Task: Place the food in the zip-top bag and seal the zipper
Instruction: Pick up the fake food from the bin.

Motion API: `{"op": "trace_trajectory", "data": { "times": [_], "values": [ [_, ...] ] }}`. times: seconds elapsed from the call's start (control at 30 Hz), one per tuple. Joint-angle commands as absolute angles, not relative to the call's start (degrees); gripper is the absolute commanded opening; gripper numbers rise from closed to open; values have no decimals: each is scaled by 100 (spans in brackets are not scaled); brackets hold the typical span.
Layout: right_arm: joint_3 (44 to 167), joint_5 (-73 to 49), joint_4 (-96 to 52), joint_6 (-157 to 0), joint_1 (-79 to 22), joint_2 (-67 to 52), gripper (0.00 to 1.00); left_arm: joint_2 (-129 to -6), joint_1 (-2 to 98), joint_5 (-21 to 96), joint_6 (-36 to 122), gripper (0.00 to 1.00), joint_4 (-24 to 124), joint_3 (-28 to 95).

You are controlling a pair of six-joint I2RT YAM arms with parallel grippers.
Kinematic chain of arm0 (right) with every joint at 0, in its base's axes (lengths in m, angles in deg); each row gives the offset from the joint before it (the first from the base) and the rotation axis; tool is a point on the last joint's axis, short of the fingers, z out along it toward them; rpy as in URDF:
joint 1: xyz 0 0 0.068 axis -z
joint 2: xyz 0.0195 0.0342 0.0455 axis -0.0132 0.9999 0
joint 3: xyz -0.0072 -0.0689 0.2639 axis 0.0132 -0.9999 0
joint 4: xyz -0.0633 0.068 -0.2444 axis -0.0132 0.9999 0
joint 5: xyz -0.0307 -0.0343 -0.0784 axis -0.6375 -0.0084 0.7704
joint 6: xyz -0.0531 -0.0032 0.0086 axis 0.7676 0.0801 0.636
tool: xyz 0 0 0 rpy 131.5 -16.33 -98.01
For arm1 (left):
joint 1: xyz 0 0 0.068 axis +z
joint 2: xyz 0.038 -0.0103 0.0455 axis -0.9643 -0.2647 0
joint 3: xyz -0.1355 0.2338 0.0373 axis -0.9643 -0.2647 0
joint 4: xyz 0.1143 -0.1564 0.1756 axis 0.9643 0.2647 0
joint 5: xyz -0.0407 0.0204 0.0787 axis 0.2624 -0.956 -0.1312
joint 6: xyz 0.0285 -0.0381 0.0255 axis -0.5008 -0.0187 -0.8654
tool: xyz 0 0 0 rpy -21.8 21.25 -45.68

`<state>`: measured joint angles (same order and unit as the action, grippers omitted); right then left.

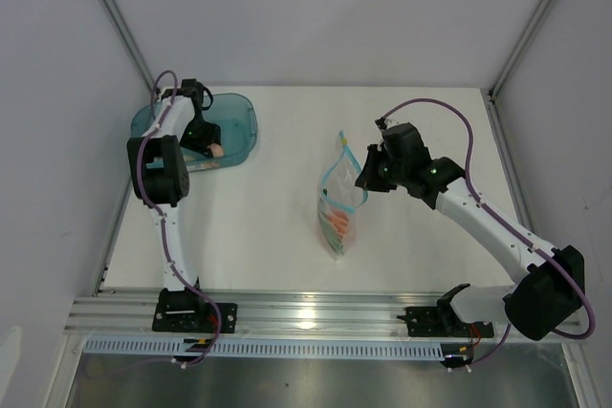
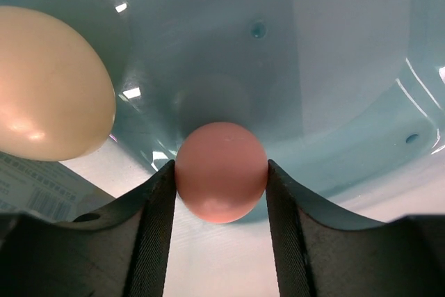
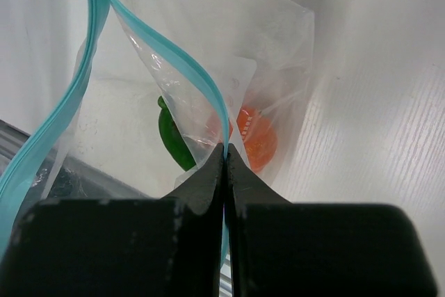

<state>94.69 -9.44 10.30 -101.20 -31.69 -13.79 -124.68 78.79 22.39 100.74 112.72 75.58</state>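
In the left wrist view my left gripper [image 2: 220, 166] reaches down into the teal tub [image 2: 334, 67], and both fingers press on the sides of a salmon-orange round fruit [image 2: 221, 186]. A cream egg-like lump [image 2: 49, 95] lies to its left. My right gripper [image 3: 225, 149] is shut on the light-blue zipper [image 3: 167, 53] of the clear zip-top bag [image 3: 229, 26] and holds its mouth up and open. Inside the bag lie a green vegetable [image 3: 172, 137] and an orange piece [image 3: 259, 142]. From above, the bag [image 1: 339, 217] hangs mid-table beside the right gripper [image 1: 366, 179].
The teal tub [image 1: 244, 126] stands at the table's back left with the left arm [image 1: 158, 169] bent over it. A metal rail [image 1: 306, 312] runs along the near edge. White walls enclose the table on three sides.
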Motion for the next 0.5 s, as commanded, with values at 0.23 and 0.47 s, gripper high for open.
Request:
{"op": "trace_trajectory", "data": {
  "times": [0.23, 0.47],
  "values": [
    [9498, -937, 899, -10060, -3132, -1582, 0, -12303, 7957, 2402, 10084, 18, 10984, 7297],
    [9489, -885, 899, -10069, -3132, -1521, 0, -11750, 7931, 2393, 9715, 1, 10483, 7060]
  ]
}}
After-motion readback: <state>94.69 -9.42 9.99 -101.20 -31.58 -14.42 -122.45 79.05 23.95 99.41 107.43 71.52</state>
